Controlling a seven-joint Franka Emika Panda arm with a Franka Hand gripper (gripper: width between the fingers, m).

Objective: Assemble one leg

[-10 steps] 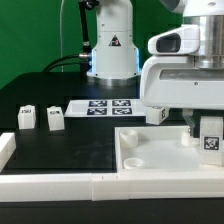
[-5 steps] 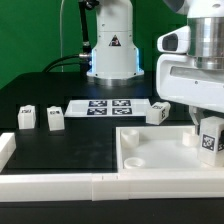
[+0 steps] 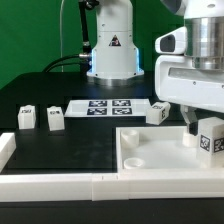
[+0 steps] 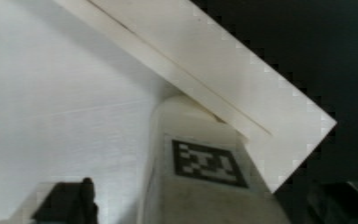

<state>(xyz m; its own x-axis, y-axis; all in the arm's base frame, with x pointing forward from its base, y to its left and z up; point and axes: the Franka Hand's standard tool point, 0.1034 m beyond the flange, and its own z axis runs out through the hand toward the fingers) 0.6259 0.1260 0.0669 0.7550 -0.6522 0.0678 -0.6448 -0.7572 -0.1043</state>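
My gripper (image 3: pixel 200 128) is at the exterior view's right, over the right part of the large white tray-like piece (image 3: pixel 150 160). It is open around a white leg (image 3: pixel 210 138) that stands upright, its tag turned slightly aside. In the wrist view the leg (image 4: pixel 208 150) fills the middle between my dark fingers (image 4: pixel 69 200), with the tray piece's white surface (image 4: pixel 69 110) behind it. The leg's lower end meets the tray. Three more legs lie on the black table: two at the left (image 3: pixel 27 117) (image 3: pixel 54 119) and one (image 3: pixel 157 112) behind the tray.
The marker board (image 3: pixel 108 105) lies flat at the table's middle back. Long white border bars (image 3: pixel 60 187) run along the front edge, with a short one (image 3: pixel 6 148) at the front left. The robot's base (image 3: pixel 110 50) stands behind the board.
The gripper's body has turned. The upright leg stays at the same spot, its tag now slightly more angled.
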